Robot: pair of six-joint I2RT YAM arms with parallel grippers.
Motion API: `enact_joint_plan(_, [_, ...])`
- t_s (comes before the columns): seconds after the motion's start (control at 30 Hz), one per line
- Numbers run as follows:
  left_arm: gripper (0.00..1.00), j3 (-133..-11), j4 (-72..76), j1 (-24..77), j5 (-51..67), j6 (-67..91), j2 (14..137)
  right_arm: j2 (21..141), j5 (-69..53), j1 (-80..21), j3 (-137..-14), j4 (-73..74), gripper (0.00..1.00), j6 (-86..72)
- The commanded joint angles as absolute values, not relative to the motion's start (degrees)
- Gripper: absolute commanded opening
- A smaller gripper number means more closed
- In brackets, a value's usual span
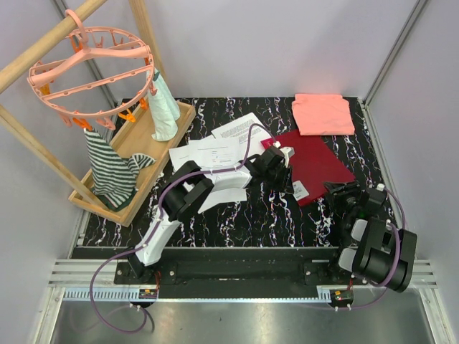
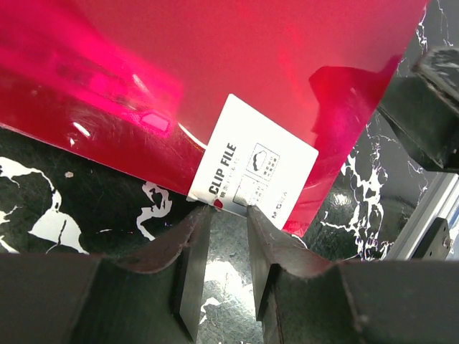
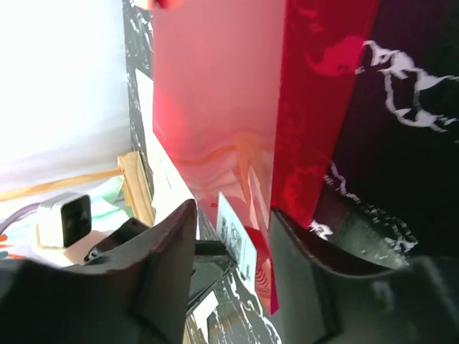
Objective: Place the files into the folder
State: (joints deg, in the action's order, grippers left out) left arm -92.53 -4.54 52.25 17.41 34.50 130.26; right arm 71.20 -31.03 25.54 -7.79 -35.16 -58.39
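The dark red folder point(image 1: 315, 161) lies closed on the black marbled table right of centre, its white label point(image 1: 300, 190) at the near corner. The files point(image 1: 219, 152), loose white printed sheets, lie fanned out left of it, partly under my left arm. My left gripper point(image 1: 290, 182) is open with a narrow gap, its tips at the label's edge point(image 2: 254, 172) with nothing between them; the gripper also shows in the left wrist view point(image 2: 228, 209). My right gripper point(image 1: 343, 195) is open at the folder's near right edge, and the folder's corner point(image 3: 301, 143) stands between its fingers point(image 3: 233, 215).
A salmon-pink folded cloth point(image 1: 323, 113) lies behind the folder. A wooden tray point(image 1: 136, 154) with a rack, a pink peg hanger point(image 1: 93, 72) and hanging socks stands at the left. The table's right rail point(image 1: 380, 154) runs close to my right arm.
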Motion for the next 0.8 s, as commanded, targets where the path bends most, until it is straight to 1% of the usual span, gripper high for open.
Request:
enact_joint_plan(0.0, [0.33,-92.9,-9.5,53.1,18.5,32.1,131.0,74.8,-29.8,25.7,-8.4,-44.6,0.42,-57.4])
enact_joint_plan(0.03, [0.34,-92.8,-9.5,53.1,18.7,31.9,130.6,75.2,-30.5,25.7,-8.7,-45.6,0.3,-56.9])
enact_joint_plan(0.07, [0.35,-92.3,-9.5,53.0,19.7,31.8,129.4,75.5,-30.9,25.7,-9.1,-45.9,0.23,-56.1])
enact_joint_plan(0.13, [0.39,-91.4,-9.0,53.1,20.9,32.2,126.4,74.6,-32.6,25.7,-9.7,-43.3,0.12,-55.6])
enact_joint_plan(0.2, [0.42,-89.5,-8.4,53.1,22.5,32.9,123.9,70.8,-32.9,25.7,-10.5,-38.5,0.06,-54.7])
enact_joint_plan(0.27, [0.46,-87.6,-8.1,53.2,23.3,33.3,119.8,66.9,-32.0,25.7,-11.7,-28.5,0.0,-52.7])
enact_joint_plan(0.4, [0.51,-84.3,-8.2,53.1,24.1,33.9,113.2,52.1,-28.4,25.7,-15.5,-7.5,0.0,-49.1])
enact_joint_plan(0.43, [0.52,-83.8,-8.3,53.1,24.2,33.8,110.9,49.2,-25.9,25.7,-16.6,1.9,0.0,-48.2])
enact_joint_plan(0.47, [0.52,-82.6,-8.4,53.1,24.3,33.8,109.7,44.6,-24.8,25.7,-18.4,5.6,0.0,-46.9])
enact_joint_plan(0.53, [0.53,-81.7,-8.8,53.1,23.9,33.7,106.5,40.5,-21.9,25.7,-20.0,14.4,0.0,-45.5])
enact_joint_plan(0.6, [0.53,-80.8,-9.1,52.9,23.8,33.6,104.6,36.7,-20.2,25.7,-22.7,20.5,0.0,-44.2])
enact_joint_plan(0.77, [0.55,-81.6,-10.8,52.3,24.3,34.7,100.2,35.7,-22.9,25.7,-27.0,22.0,0.0,-38.0])
